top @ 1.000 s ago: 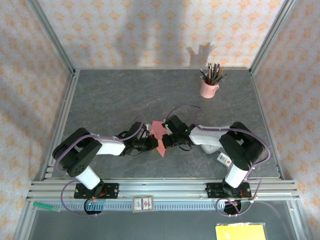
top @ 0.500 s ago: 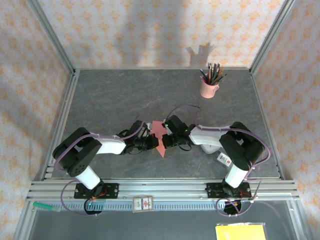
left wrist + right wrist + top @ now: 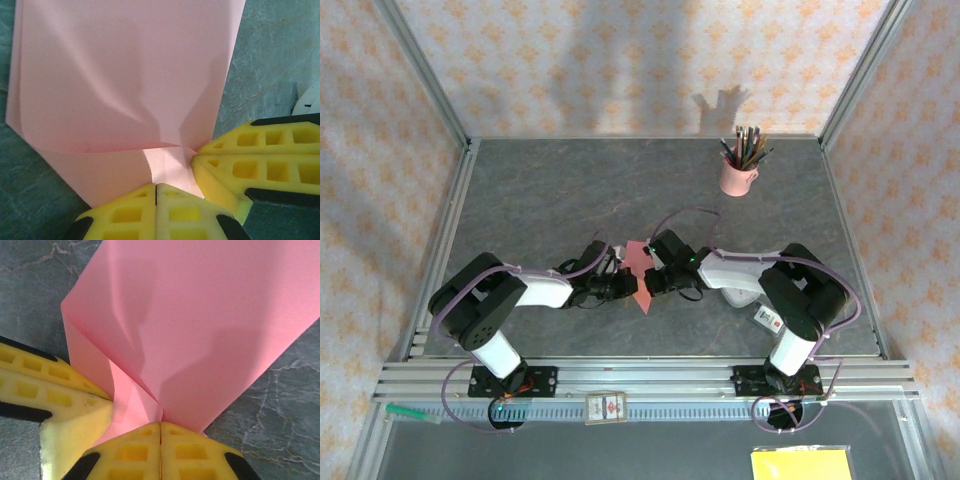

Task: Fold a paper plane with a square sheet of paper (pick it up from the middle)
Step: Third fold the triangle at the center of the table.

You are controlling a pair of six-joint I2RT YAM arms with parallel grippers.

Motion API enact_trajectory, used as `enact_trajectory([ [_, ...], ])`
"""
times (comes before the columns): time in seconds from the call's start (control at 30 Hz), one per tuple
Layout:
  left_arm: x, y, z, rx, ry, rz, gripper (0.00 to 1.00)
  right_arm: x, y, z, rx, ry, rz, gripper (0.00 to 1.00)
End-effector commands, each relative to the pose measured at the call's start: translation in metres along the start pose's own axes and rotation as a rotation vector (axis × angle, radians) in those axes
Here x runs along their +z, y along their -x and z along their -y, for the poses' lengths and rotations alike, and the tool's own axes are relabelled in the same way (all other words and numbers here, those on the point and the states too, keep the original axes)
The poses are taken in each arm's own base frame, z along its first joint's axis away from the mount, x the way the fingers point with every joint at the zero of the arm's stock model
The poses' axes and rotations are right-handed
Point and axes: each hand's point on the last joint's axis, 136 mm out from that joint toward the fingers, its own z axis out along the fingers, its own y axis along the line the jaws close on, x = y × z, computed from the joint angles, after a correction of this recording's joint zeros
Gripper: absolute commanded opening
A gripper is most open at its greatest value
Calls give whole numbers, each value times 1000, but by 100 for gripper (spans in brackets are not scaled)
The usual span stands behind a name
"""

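The square sheet of paper (image 3: 637, 258) is salmon pink and partly folded, held just above the dark table between both arms. In the left wrist view the paper (image 3: 125, 75) spreads away from my left gripper (image 3: 156, 185), which is shut on its near edge below a crease. My right gripper (image 3: 160, 424) is shut on the paper (image 3: 210, 315) where two folded layers meet. The two grippers pinch it side by side, almost touching: the right one's fingers (image 3: 250, 165) show beside the left, and the left one's fingers (image 3: 50, 395) beside the right. From above, the left gripper (image 3: 626, 288) and right gripper (image 3: 654, 282) meet mid-table.
A pink cup of pencils (image 3: 738, 172) stands at the back right. A white rounded object (image 3: 745, 296) and a small white card (image 3: 767, 320) lie under the right arm. An aluminium rail (image 3: 640, 380) runs along the near edge, with a yellow pad (image 3: 802, 464) beyond it.
Almost nothing: the left forearm has edged slightly to the right, and both grippers keep their pinch on the paper.
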Motion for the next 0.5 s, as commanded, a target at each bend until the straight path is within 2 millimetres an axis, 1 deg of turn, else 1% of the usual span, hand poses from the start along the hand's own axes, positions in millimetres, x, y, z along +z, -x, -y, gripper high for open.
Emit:
enact_trajectory([
  [0.0,3,-25,-52,-20,176,-62,0,-4,-8,16,0,-74,-44,9],
  [0.17,4,-27,-59,-20,203,-67,0,-10,2,9,-6,-62,-19,11],
  [0.3,4,-28,-60,-29,205,-69,0,-18,12,7,-15,-73,2,13],
  [0.47,4,-29,-59,-39,196,-66,0,-29,20,11,-14,-95,23,16],
])
